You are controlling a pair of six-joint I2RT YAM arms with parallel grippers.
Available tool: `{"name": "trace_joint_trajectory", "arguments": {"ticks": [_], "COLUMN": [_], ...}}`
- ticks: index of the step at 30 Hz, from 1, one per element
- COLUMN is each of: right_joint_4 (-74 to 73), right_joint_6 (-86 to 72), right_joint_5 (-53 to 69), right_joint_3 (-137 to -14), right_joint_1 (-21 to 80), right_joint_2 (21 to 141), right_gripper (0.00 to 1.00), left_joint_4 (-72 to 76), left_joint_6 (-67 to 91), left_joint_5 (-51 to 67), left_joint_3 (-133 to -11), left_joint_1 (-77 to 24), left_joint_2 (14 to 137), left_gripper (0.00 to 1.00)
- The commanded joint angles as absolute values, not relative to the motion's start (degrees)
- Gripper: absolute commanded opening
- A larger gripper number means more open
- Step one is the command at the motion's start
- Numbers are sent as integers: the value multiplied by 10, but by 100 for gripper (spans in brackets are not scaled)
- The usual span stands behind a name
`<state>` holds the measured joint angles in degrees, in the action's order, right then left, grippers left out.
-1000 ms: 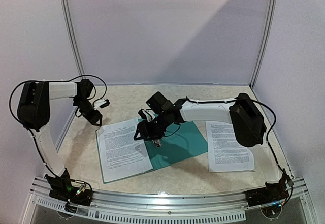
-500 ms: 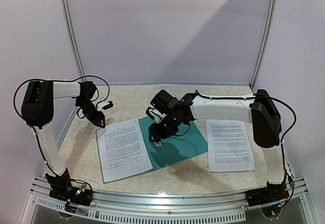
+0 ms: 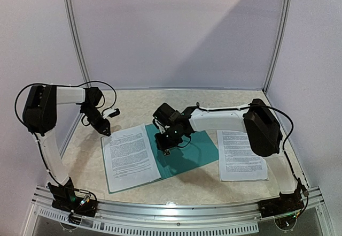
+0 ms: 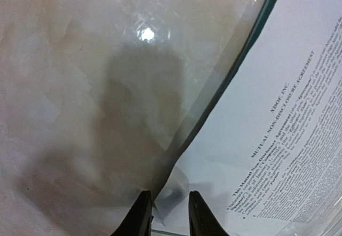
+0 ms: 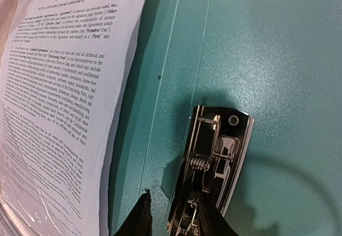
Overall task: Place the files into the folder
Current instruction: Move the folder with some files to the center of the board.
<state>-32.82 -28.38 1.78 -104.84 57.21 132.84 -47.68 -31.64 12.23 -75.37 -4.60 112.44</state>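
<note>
Right wrist view: right jaws still open over folder (image 5: 267,43) clip (image 5: 214,166); left jaws slightly parted.

printed sheet (image 4: 278,134) in the folder (image 5: 256,59) reads "MUTUAL NON-DISCLOSURE AGREEMENT" under the company name "XDOF INC."; body text too small

Each arm consists of white tubular links joined by bulky black joint housings. The left arm (image 3: 45,113) and right arm (image 3: 235,119) carry thin black cables looped outside the links. Both mount on black base blocks at a ribbed silver aluminium rail (image 3: 176,214); a small green light shows at the left base. The left gripper (image 4: 165,214) and right gripper (image 5: 171,217) have slim, tapered black fingers.
</note>
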Motion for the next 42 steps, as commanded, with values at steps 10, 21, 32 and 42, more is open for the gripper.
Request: {"name": "trace_joint_trajectory", "arguments": {"ticks": [10, 21, 32, 42], "right_joint_4": [-334, -330, -323, -306], "right_joint_6": [-293, -324, -348, -358], "right_joint_5": [-46, -63, -74, -66], "right_joint_3": [-1065, -1049, -1043, -1042], "right_joint_1": [581, 583, 583, 583], "right_joint_2": [1366, 1370, 1374, 1376], "right_gripper": [16, 9, 5, 4], "left_joint_4": [-479, -492, -498, -484], "left_joint_6": [-331, -343, -366, -365], "left_joint_5": [103, 110, 77, 86], "left_joint_3": [-743, -724, -683, -676], "left_joint_1": [-52, -52, -52, -65], "left_joint_2": [1124, 1102, 1049, 1072], "left_gripper": [22, 0, 0, 0]}}
